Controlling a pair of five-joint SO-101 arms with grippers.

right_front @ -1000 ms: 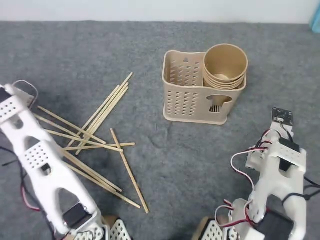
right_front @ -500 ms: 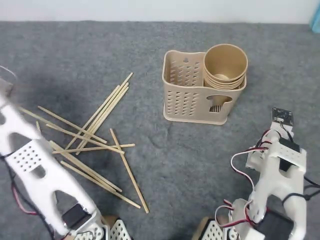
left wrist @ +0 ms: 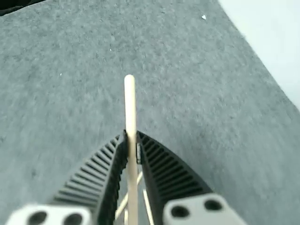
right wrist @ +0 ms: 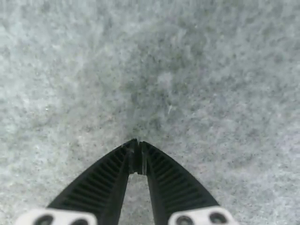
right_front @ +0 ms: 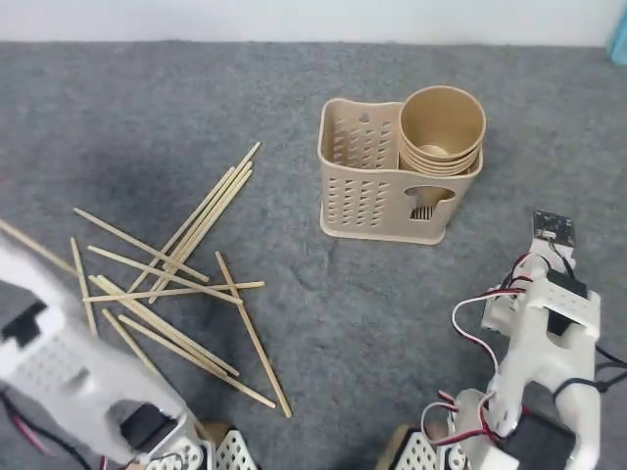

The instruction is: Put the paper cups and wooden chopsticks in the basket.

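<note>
1. Left gripper (left wrist: 131, 140) is clamped on one chopstick (left wrist: 130, 108), whose long axis runs straight out past the fingertips over the grey mat (left wrist: 201, 84).
2. Left arm is raised at the near-left edge. Right gripper (right wrist: 137, 150) is pinched together, empty, nose down.
3. Loose chopsticks (right_front: 176, 264) are fanned left of the basket (right_front: 362, 196), with paper cups (right_front: 441, 127) stacked upright inside it.

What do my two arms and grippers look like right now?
The left arm and right arm are white shells with black servo blocks. Red, white and black cables loop beside the right arm. The left gripper and right gripper have black, ribbed, tapering fingers on white bases.
</note>
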